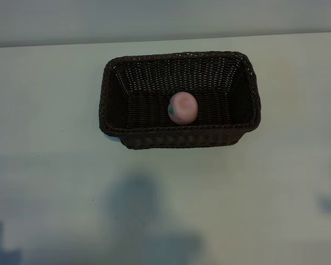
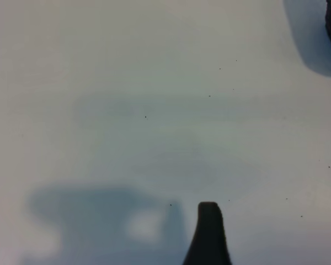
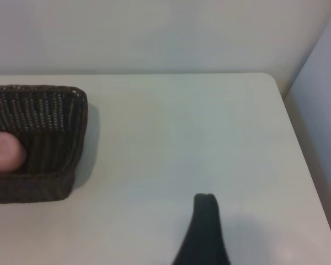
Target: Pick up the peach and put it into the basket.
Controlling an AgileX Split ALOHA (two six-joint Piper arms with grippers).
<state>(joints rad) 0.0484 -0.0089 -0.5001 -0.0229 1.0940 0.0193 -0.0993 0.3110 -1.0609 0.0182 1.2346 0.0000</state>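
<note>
While the right end effector point(image 3: 205, 232) hangs wide open and empty over the pale desk point(image 3: 182, 143), as does the left end effector point(image 2: 208, 234), the small pale-pink peach point(image 1: 182, 107) lies inside the dark-brown woven wicker basket point(image 1: 154, 138).

Soft, even light is falling from above on the white table point(image 1: 49, 182), leaving it a pale, slightly greenish grey with no glare. In the exterior view, blurred grey shadows are lying on the near table surface, one broad patch in the middle and fainter ones at both near corners. The basket point(image 1: 179, 99) is staying dark inside, while the peach point(image 1: 183, 107) is catching the light. In both wrist views, a dark finger point(image 2: 208, 234) is showing out of focus, and beside the left one a hazy shadow is spreading. Beyond the right finger point(image 3: 204, 232), the basket is casting a soft shadow.
</note>
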